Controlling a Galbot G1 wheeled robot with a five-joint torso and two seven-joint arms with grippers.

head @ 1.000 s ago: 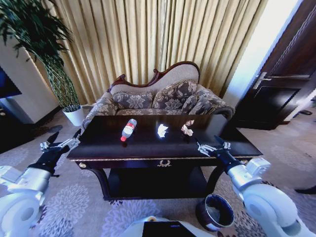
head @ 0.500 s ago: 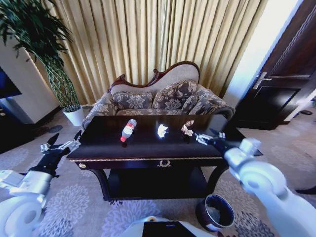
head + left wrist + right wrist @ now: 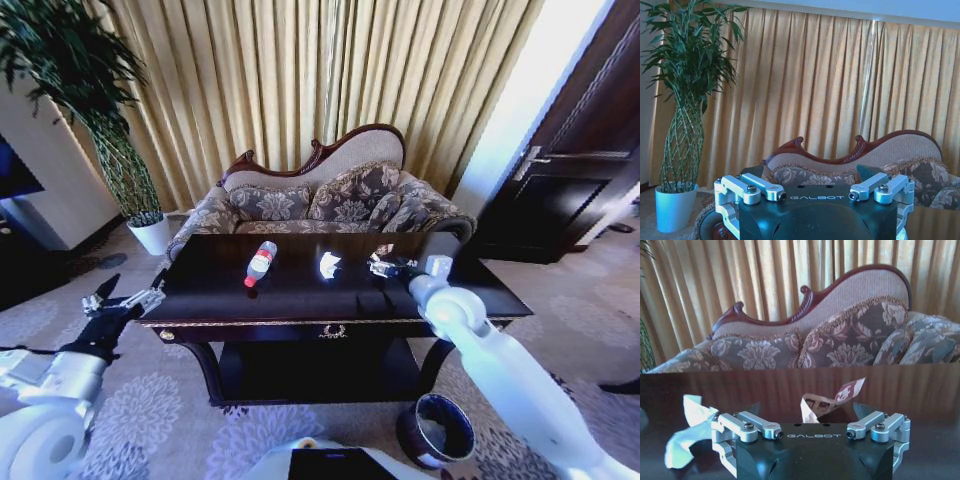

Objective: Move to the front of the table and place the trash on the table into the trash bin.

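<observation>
Beige crumpled wrapper, printed

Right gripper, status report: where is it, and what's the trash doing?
Right gripper open, low over the table, lined up on the beige wrapper. Left gripper open, parked off the table's left end. Bottle, white paper untouched.

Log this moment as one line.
right tool: open, at beige wrapper | left tool: open, beside table | bottle, paper: untouched

bottle: 1; white paper: 1; beige wrapper: 1; trash bin: 1; table: 1
</observation>
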